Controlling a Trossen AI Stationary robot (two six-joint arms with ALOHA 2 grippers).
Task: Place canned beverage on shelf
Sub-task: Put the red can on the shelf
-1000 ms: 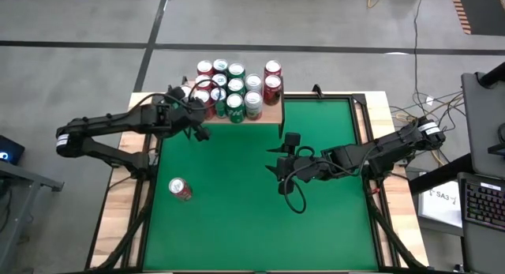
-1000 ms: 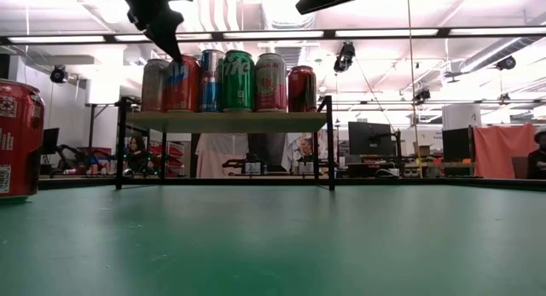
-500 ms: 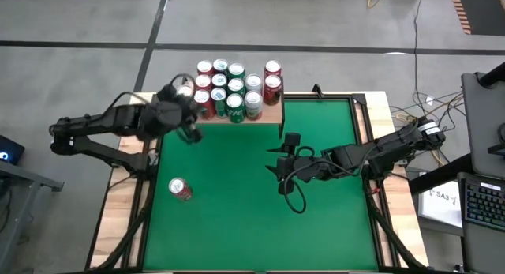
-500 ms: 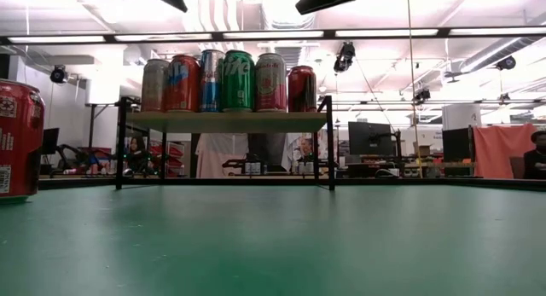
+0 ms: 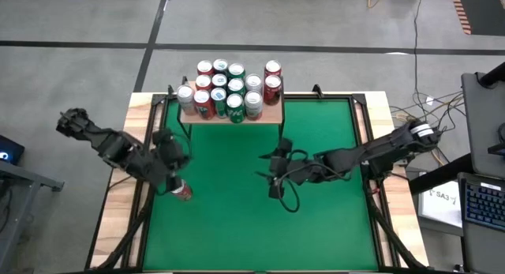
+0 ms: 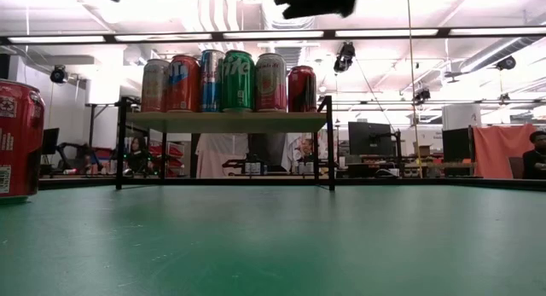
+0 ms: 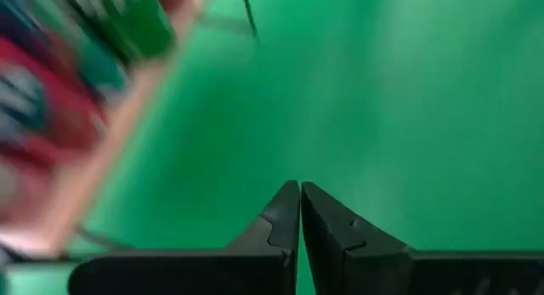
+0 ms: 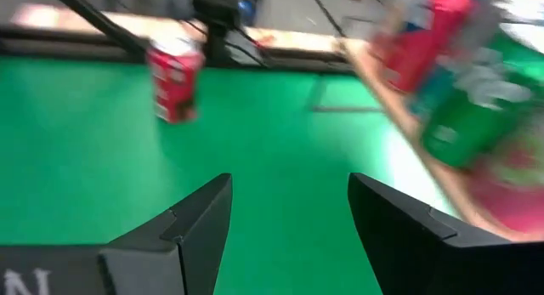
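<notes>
The left gripper (image 7: 299, 212) has its jaws pressed together, empty, hovering high over the green worktop (image 5: 316, 219) just beside the lone red can (image 5: 181, 190) at the worktop's left side. The right gripper (image 8: 289, 212) holds its jaws apart on nothing, over mid-worktop, that arm stretched in from the right. The right wrist view shows the red can standing upright ahead. Beyond both, the shelf (image 5: 272, 114) carries a cluster of cans (image 5: 229, 88); the low view shows them upright in a row.
</notes>
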